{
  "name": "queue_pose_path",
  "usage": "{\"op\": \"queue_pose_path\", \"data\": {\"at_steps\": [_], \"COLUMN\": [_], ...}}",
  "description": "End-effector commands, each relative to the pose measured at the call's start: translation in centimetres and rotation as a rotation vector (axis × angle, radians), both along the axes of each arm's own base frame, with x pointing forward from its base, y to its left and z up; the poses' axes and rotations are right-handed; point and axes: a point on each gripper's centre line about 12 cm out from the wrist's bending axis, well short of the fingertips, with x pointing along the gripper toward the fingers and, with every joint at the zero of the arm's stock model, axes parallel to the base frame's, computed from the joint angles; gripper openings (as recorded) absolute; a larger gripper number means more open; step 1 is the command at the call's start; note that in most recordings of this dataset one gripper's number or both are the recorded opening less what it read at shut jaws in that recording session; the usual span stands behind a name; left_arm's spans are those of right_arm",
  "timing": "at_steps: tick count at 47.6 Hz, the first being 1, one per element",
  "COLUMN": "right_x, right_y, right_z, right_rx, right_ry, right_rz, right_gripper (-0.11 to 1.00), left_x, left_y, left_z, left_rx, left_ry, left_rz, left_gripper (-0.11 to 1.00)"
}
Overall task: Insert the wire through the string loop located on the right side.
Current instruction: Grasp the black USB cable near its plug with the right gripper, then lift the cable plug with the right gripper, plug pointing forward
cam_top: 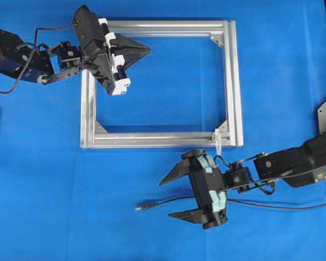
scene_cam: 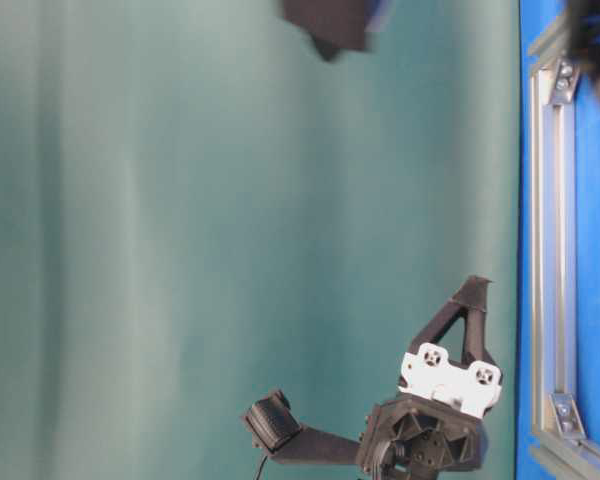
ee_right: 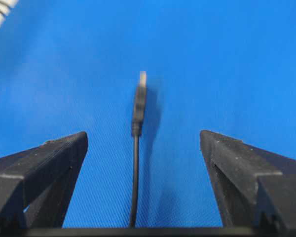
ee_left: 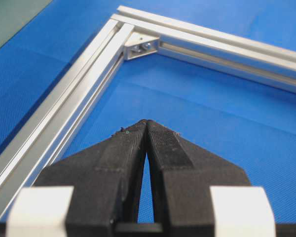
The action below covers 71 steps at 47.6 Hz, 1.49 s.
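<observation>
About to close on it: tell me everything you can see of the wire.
The wire is a thin black cable lying flat on the blue mat, below the frame. Its dark cylindrical plug with a pale metallic tip points left. It runs between the open right gripper fingers, apparently touching neither, and trails off right.

We found the aluminium frame (cam_top: 162, 84) lying flat on the table (cam_top: 43, 179). The string loop (cam_top: 218, 140) hung at its lower right corner in the overhead view. The wire (cam_top: 168, 203) lay on the table below the frame, plug end to the left. The right gripper (cam_top: 171, 197) straddled it; the left gripper (cam_top: 146, 50) sat inside the frame's upper left.
</observation>
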Motion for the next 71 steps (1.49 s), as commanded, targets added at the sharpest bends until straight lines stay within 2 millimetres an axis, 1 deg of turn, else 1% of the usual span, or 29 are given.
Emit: {"op": "queue_pose_path", "data": {"at_steps": [1, 3, 7, 17, 20, 23, 24, 26, 34, 38, 41, 51, 57, 62, 71], "right_x": [0.6, 0.6, 0.6, 0.5, 0.5, 0.6, 0.5, 0.5, 0.4, 0.4, 0.5, 0.6, 0.7, 0.8, 0.6], "right_y": [0.5, 0.5, 0.8, 0.9, 0.9, 0.9, 0.9, 0.9, 0.8, 0.8, 0.8, 0.9, 0.9, 1.0, 1.1], "right_z": [0.0, -0.6, -1.2, -1.3, -1.3, -1.2, -1.3, -1.3, -1.3, -1.3, -1.3, -1.1, -0.5, 0.9, 4.4], "right_rx": [0.019, 0.021, 0.025, 0.026, 0.024, 0.023, 0.022, 0.02, 0.012, 0.007, 0.009, 0.01, 0.016, 0.027, 0.039], "right_ry": [-0.017, -0.008, -0.011, -0.03, -0.03, -0.032, -0.031, -0.031, -0.032, -0.038, -0.039, -0.045, -0.056, -0.083, -0.11], "right_rz": [-0.015, -0.023, -0.027, -0.024, -0.024, -0.023, -0.022, -0.022, -0.019, -0.016, -0.017, -0.016, -0.017, -0.014, 0.0], "right_gripper": [0.81, 0.81, 0.81, 0.8, 0.78, 0.73, 0.71, 0.63, 0.18, 0.03, -0.02, -0.03, -0.03, -0.03, -0.03], "left_x": [0.1, 0.1, 0.1, 0.1, 0.1, 0.1, 0.1, 0.0, 0.0, 0.0, 0.0, 0.0, 0.0, 0.0, 0.0], "left_y": [0.1, 0.1, 0.1, 0.1, 0.1, 0.1, 0.1, 0.1, 0.1, 0.1, 0.1, 0.1, 0.1, 0.1, 0.1], "left_z": [1.3, 1.3, 1.3, 1.3, 1.3, 1.3, 1.3, 1.2, 1.2, 1.2, 1.2, 1.2, 1.1, 1.0, 1.0], "left_rx": [0.013, 0.012, 0.011, 0.011, 0.011, 0.011, 0.009, 0.01, 0.01, 0.011, 0.01, 0.009, 0.005, 0.002, 0.001], "left_ry": [-0.034, -0.033, -0.029, -0.027, -0.027, -0.027, -0.028, -0.026, -0.026, -0.025, -0.026, -0.023, -0.013, -0.008, -0.01], "left_rz": [0.0, 0.001, 0.0, 0.0, 0.0, 0.0, 0.0, 0.0, 0.0, -0.001, 0.0, 0.0, -0.001, -0.001, 0.0], "left_gripper": [0.0, 0.0, 0.0, 0.0, 0.0, 0.0, 0.0, 0.0, 0.0, 0.0, 0.0, 0.0, 0.0, 0.0, 0.0]}}
